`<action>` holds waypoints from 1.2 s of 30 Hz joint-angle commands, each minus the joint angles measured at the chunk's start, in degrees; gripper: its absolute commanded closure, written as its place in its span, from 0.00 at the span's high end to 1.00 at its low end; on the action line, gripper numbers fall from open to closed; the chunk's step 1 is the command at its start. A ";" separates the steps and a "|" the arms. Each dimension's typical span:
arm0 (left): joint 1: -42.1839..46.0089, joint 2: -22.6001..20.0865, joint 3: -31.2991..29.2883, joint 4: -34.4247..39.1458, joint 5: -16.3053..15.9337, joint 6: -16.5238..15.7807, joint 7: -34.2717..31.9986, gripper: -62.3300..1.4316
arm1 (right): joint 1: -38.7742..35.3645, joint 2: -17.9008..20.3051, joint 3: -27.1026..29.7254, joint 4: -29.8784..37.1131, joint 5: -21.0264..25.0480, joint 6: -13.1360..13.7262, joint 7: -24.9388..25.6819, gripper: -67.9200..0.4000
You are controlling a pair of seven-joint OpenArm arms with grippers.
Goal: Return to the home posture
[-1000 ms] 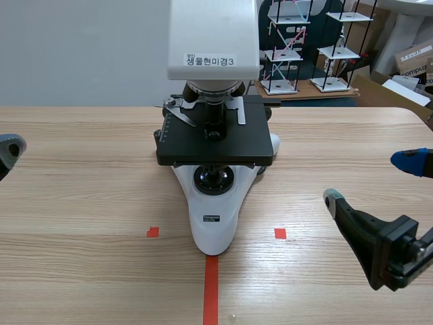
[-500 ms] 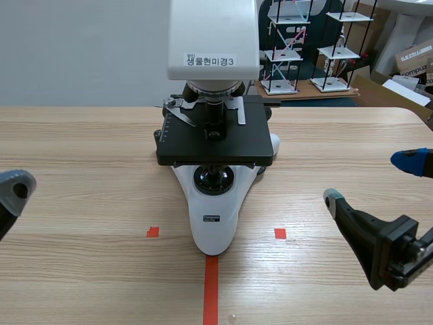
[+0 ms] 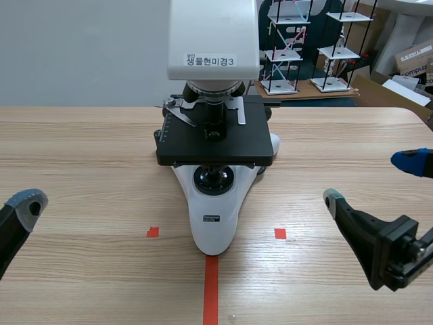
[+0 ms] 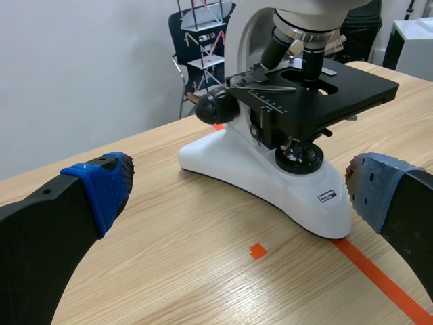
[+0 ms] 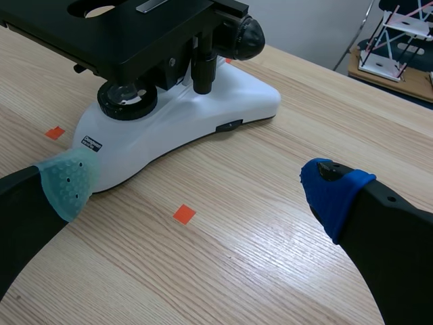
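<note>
Beside white-and-black microscope (image 3: 213,223), wooden worktop (image 3: 81,149): left claw (image 4: 237,189), right claw (image 5: 203,183) are hanging spread, empty; best withdrawn clear of its base

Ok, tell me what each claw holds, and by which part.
Nothing is held: the left claw and the right claw both stand open, clear of the microscope.

Label (image 3: 210,60) on microscope head (image 3: 213,30) — "생물현미경3"
</note>
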 commanded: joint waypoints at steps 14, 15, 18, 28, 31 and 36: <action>-4.63 -0.33 -0.04 -0.24 0.81 0.33 2.03 1.00 | 0.04 0.44 0.79 1.07 0.44 -0.20 1.05 0.97; -4.63 -0.33 -0.04 -0.31 0.74 0.33 2.01 1.00 | 0.04 0.44 0.79 1.07 0.44 -0.20 1.05 0.97; -4.63 -0.33 -0.04 -0.31 0.66 0.33 1.86 1.00 | 0.04 0.44 0.79 1.07 0.44 -0.20 1.05 0.97; -4.63 -0.33 -0.04 -0.31 0.66 0.33 1.81 1.00 | 0.04 0.44 0.79 1.07 0.44 -0.20 1.05 0.97; -4.63 -0.33 -0.04 -0.31 0.66 0.33 1.81 1.00 | 0.04 0.44 0.79 1.07 0.44 -0.20 1.05 0.97; -4.63 -0.33 -0.04 -0.31 0.68 0.33 1.81 1.00 | 0.04 0.44 0.79 1.07 0.44 -0.20 1.05 0.97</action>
